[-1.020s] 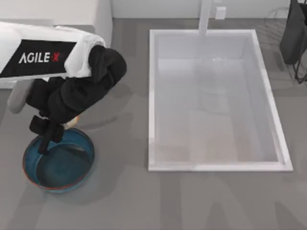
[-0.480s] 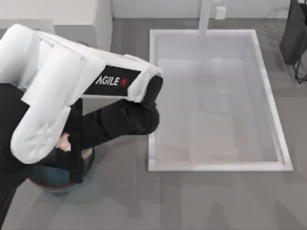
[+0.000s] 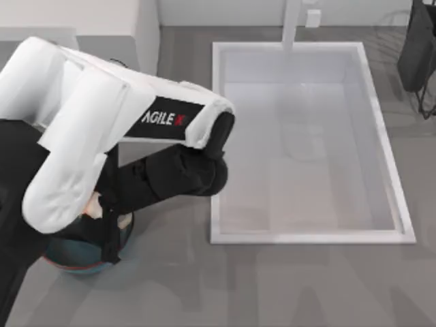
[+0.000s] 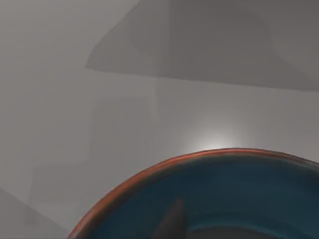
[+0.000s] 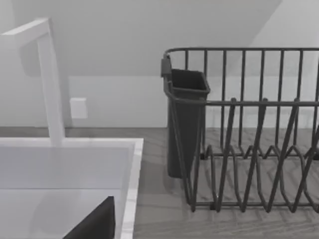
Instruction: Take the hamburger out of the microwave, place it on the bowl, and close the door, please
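Since half a second earlier our left arm barely shifted, a slight drift toward the lower right of the top view; a second earlier it was stretched out flat across the upper left. Left tool point(image 3: 107, 228) hung over the bowl point(image 3: 85, 262) at lower left, with the hamburger point(image 3: 95, 204) pale between its black fingers, just above the bowl; looked pinched, but we couldn't tell for sure. Left wrist view showed the bowl's red-brown rim close under it on the grey counter point(image 4: 75, 99). Sink point(image 3: 218, 136) sat mid-frame, dish rack point(image 5: 249, 129) beside it. Right tool state: can't tell.
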`<state>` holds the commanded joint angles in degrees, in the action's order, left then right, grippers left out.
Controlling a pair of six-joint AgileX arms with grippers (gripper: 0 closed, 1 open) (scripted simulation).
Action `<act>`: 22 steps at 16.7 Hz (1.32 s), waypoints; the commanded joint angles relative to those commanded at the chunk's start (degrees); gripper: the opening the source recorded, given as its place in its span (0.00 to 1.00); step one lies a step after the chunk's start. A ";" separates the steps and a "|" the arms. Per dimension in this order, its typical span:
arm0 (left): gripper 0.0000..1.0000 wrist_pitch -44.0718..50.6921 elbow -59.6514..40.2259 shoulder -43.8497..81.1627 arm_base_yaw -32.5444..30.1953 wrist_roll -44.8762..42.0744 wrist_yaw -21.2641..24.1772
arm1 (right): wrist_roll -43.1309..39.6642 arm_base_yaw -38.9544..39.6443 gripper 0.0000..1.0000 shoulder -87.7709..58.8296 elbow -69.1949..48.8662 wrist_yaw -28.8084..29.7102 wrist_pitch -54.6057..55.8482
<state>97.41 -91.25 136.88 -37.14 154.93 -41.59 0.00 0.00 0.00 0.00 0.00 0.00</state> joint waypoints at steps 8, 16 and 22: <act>0.00 -10.19 8.19 -0.01 3.46 -3.04 -2.95 | 0.00 0.00 1.00 0.00 0.00 0.00 0.00; 0.30 -10.34 8.33 0.01 3.52 -3.09 -3.00 | 0.00 0.00 1.00 0.00 0.00 0.00 0.00; 0.75 -10.34 8.33 0.01 3.52 -3.09 -3.00 | 0.00 0.00 1.00 0.00 0.00 0.00 0.00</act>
<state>87.08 -82.93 136.89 -33.63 151.84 -44.60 0.00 0.00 0.00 0.00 0.00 0.00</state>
